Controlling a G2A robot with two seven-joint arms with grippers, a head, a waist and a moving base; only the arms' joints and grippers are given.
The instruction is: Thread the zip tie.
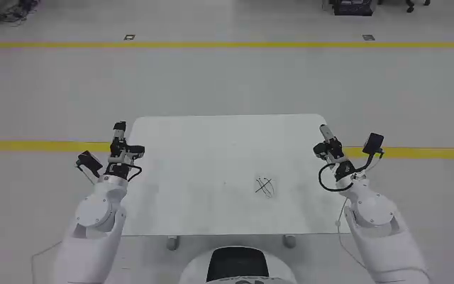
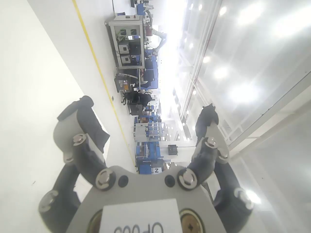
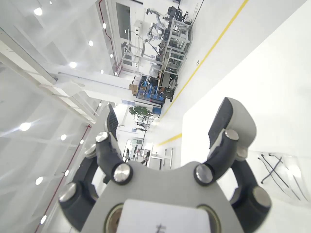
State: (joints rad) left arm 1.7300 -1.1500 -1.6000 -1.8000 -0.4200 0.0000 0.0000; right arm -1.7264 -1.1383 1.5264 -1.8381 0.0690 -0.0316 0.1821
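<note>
Left gripper (image 2: 145, 115): over the tabletop's (image 1: 206, 149) left edge, jaws spread wide, nothing between them. Black zip ties (image 1: 264, 186): small crossed bundle lying flat on the tabletop, well apart from the left gripper, nearer the right one, on its inboard side and closer to the robot. Right gripper (image 3: 168, 117): at the right edge, jaws likewise wide apart, empty, clear of the zip ties.

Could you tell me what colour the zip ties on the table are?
The zip ties are black, clearest in the right wrist view.
</note>
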